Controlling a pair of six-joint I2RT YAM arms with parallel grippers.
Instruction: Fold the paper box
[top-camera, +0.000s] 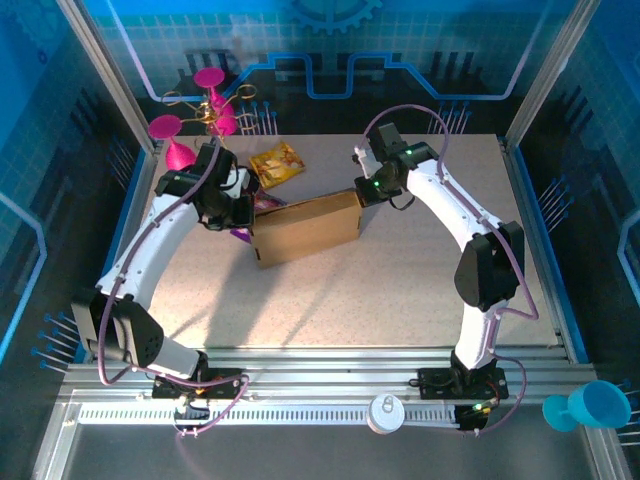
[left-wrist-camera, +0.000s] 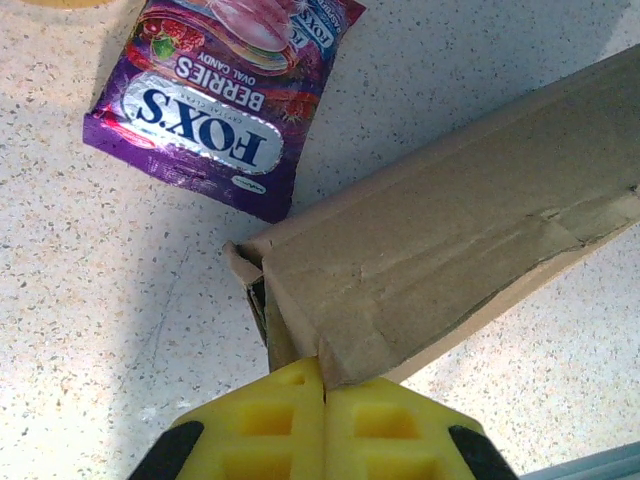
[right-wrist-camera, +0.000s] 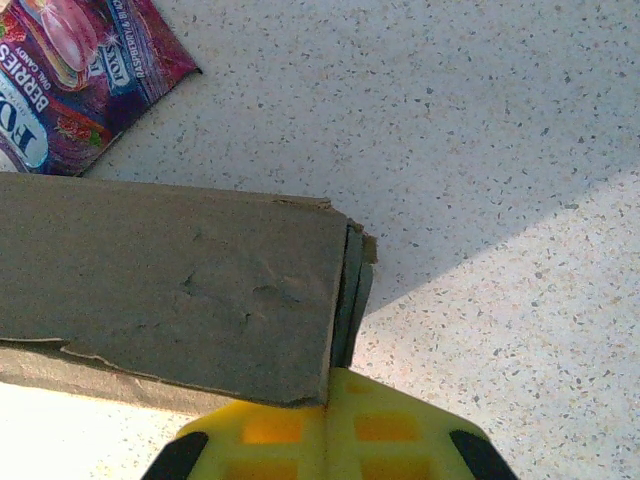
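To my left, the left hand (top-camera: 238, 212) (left-wrist-camera: 322, 375) is clenched, its yellow pads (left-wrist-camera: 270, 420) meeting right at the lower corner of the plain brown corrugated cardboard box (top-camera: 305, 228) (left-wrist-camera: 450, 250) (right-wrist-camera: 170, 280), seemingly to brace that end; I cannot tell whether a sliver of card is nipped between them. The box lies mid-counter (top-camera: 400, 290) between the arms, apparently folded into a shallow block, with a purple foil candy packet (left-wrist-camera: 215, 100) (right-wrist-camera: 70, 70) just behind it. To my right, the right hand (top-camera: 362, 192) (right-wrist-camera: 330, 385) is clenched likewise against the opposite end edge, probably pressing the box lengthwise so the tucked flaps hold.
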